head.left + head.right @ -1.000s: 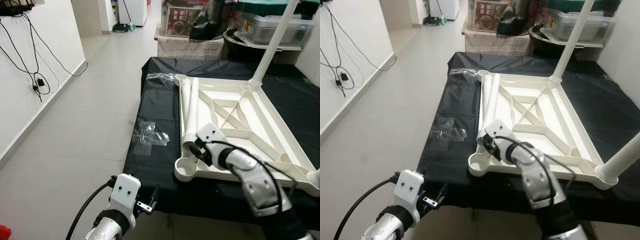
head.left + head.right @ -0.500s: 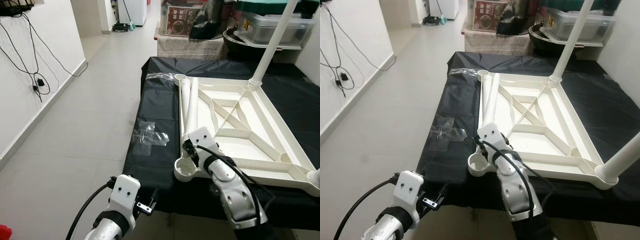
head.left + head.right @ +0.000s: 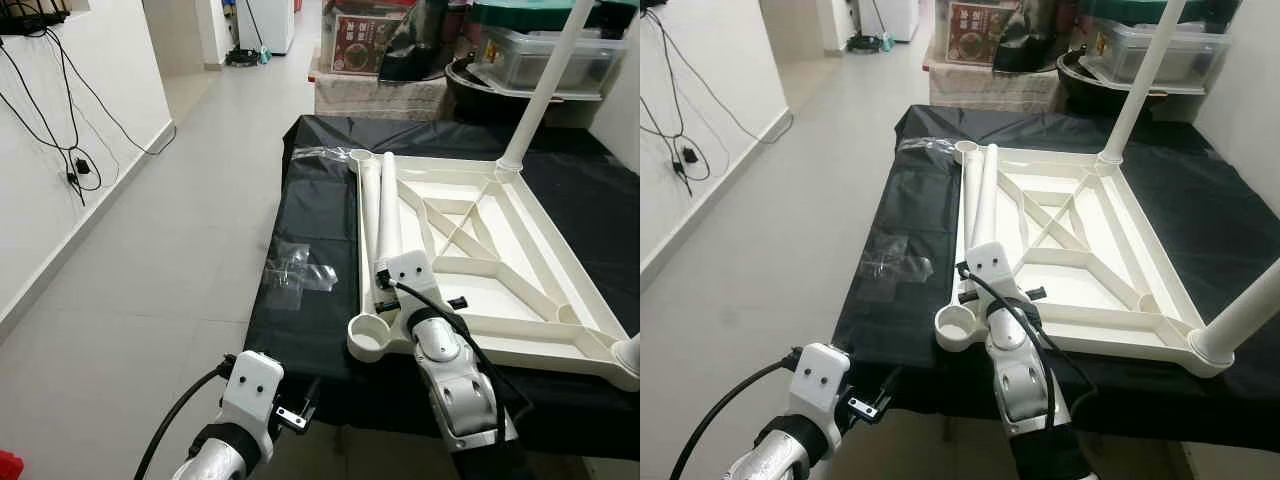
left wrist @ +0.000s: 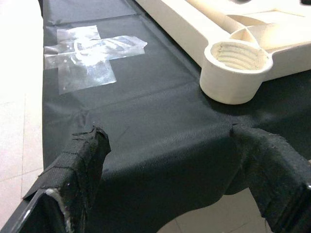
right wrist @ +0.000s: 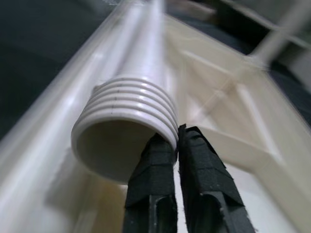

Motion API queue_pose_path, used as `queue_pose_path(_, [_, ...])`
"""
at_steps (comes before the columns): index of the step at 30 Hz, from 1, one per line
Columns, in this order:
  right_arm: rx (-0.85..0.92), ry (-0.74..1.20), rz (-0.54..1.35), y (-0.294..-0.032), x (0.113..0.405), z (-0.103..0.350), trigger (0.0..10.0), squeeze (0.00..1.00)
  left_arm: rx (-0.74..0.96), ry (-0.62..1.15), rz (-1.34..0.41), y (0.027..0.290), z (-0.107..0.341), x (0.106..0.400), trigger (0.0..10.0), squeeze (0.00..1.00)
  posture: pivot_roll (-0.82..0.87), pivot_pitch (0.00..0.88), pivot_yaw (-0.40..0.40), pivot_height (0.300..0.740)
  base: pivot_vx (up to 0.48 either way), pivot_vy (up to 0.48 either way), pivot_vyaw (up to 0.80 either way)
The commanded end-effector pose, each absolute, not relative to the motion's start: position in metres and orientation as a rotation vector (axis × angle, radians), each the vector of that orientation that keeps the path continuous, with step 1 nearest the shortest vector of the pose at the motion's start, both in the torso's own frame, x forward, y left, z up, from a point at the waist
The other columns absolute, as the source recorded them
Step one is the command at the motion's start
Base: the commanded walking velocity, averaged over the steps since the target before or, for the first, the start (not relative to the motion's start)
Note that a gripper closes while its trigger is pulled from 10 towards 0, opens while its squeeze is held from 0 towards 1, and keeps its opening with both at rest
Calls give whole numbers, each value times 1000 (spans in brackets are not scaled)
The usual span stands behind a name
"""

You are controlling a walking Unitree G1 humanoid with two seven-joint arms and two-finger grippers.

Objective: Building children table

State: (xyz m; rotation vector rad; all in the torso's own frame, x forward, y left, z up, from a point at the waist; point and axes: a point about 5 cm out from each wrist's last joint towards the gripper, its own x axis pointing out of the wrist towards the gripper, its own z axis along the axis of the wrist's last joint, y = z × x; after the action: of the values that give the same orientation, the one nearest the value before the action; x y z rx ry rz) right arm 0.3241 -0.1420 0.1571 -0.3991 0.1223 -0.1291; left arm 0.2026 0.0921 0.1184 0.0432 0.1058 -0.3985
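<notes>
Shifted left, right end effector (image 5: 176, 141) now pinches loose leg's (image 3: 386, 215) threaded rim.

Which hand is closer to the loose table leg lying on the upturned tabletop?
The right. The right hand is at the loose leg's threaded end, fingers together against its rim. The left hand hangs open off the near edge of the black-covered surface, short of the tabletop.

Over the last second the right arm (image 3: 455, 385) has swung from the lower right of the frame toward lower centre, and now points straight up the frame. Its claw (image 5: 177, 141) has come to the threaded end of the loose white leg (image 3: 386, 215), fingers together against the rim, and the leg has shifted slightly.
</notes>
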Motion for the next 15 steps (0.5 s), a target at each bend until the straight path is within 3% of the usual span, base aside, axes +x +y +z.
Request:
queue_pose_path(1, [-369, 156, -105, -134, 325, 146, 0, 0, 32, 115, -408, 90, 116, 200, 10000, 0, 44, 67, -58, 740, 0, 0, 0])
queue_pose_path(15, [-261, 139, -141, -155, 330, 141, 0, 0, 31, 114, -404, 91, 117, 201, 10000, 0, 44, 77, -60, 740, 0, 0, 0])
